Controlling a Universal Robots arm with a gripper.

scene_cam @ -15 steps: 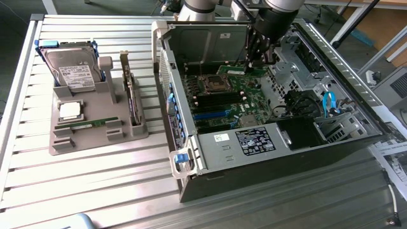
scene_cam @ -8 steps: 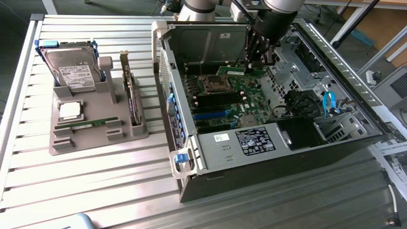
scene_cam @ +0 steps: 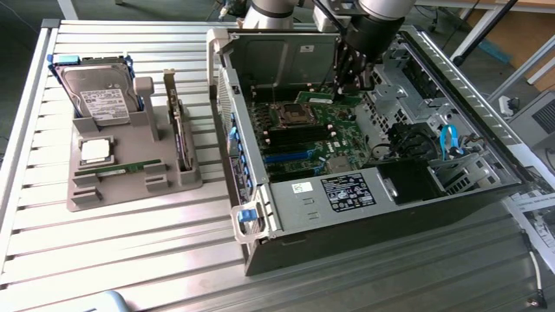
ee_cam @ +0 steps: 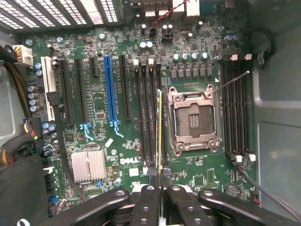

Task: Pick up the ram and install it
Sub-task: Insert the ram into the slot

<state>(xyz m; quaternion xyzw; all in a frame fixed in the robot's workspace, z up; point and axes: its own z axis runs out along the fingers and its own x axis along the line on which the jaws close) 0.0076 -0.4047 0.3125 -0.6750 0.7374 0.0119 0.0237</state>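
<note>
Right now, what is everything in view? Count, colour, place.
table: one, silver, beneath everything
holder: one, grey, exterior view's left
hard drive: one, silver, upright in holder
processor chip: one, silver, flat in holder
green stick: one, green, flat in holder
card: one, dark, on edge in holder
computer case: one, black, open, exterior view's right
motherboard: one, green, inside case
ram: one, green, edge-on above motherboard's slots, held
gripper: one, black, shut on the ram
</note>
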